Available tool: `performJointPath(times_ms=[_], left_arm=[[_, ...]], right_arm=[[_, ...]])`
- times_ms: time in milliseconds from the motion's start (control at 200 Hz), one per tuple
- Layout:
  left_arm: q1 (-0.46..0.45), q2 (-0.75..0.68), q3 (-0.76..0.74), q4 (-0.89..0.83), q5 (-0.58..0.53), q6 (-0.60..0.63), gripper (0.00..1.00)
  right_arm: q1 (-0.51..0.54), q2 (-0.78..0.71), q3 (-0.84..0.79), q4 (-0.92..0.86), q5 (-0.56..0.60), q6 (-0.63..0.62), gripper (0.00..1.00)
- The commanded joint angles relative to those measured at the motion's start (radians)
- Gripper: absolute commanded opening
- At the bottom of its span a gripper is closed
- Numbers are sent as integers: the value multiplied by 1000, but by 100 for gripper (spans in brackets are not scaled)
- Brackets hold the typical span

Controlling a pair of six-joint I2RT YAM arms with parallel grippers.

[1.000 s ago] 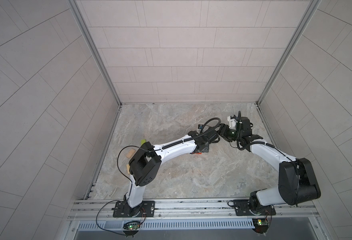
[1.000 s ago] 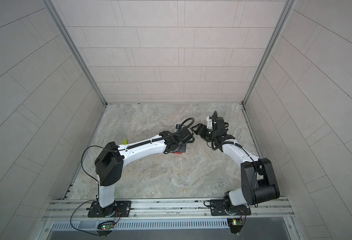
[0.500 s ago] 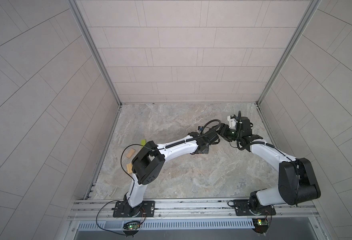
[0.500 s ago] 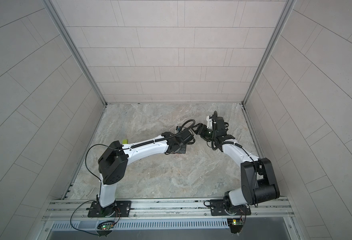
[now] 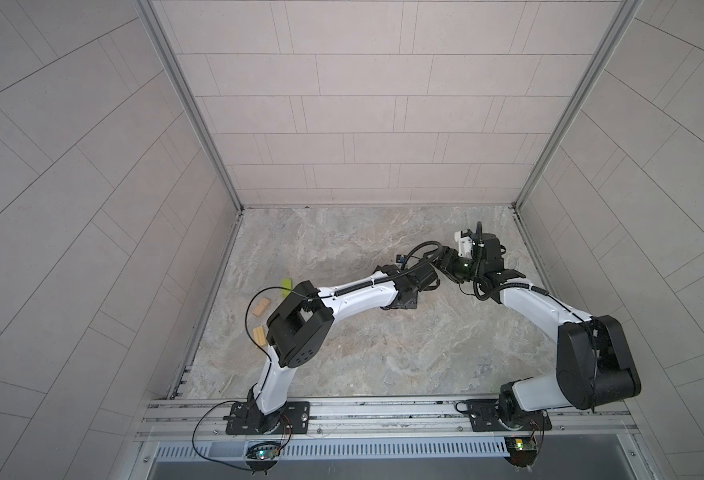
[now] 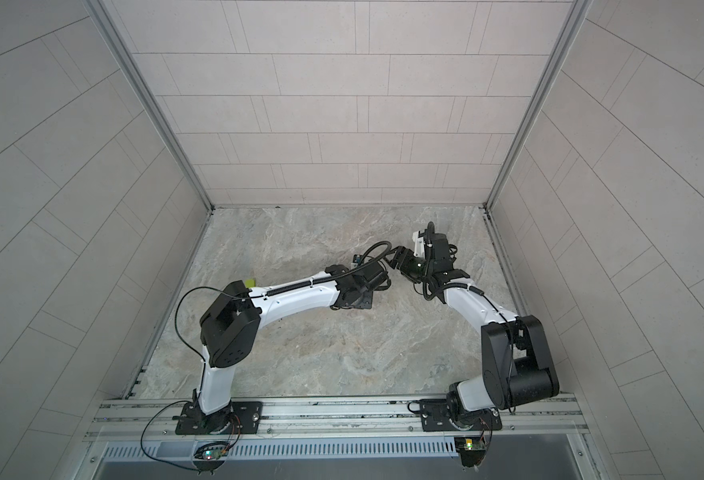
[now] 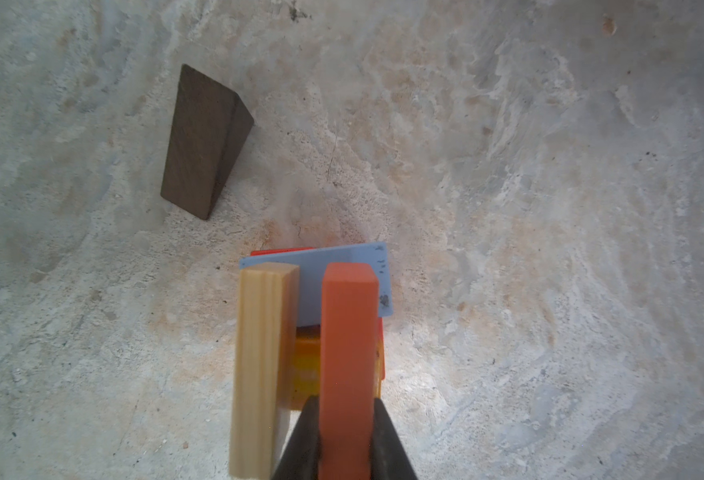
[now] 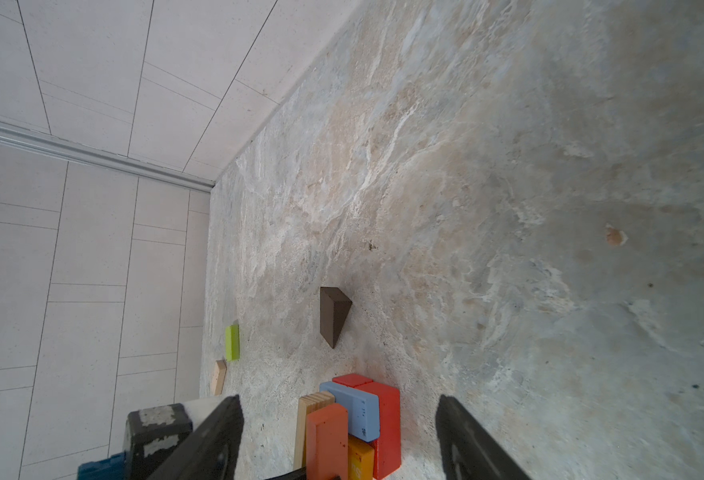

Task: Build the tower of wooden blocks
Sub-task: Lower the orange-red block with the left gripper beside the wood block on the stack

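Since a second ago, left claw shifted slightly toward 6 o'clock. Left claw [image 7: 344, 449] clamped on orange block [image 7: 348, 353], set beside tan block [image 7: 261, 365] atop tower [image 8: 356, 424] mid-desk [image 5: 383, 353]. Right claw [image 8: 337, 440] apart, empty, beside tower. No legible writing.

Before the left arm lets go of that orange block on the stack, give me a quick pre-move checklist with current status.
1. Left hand grips the orange block: ok, jaws clamp both its sides.
2. Orange block parallel to the tan block on the tower: ok.
3. Orange block fully seated on the layer below: cannot tell, contact is hidden.
4. Light blue block lies crosswise beneath: ok.
5. Right hand is open, jaws clear of the tower: ok.
6. Dark brown block lies loose on the table, apart from the tower: ok.
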Motion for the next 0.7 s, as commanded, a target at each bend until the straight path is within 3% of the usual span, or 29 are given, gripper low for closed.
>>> performJointPath(times_ms=[0, 696], left_arm=[[-1, 14, 10, -15, -5, -13, 6], [-3, 21, 25, -14, 2, -17, 22]], right_arm=[[-1, 9, -15, 21, -4, 16, 74], [-1, 10, -15, 21, -3, 17, 74]])
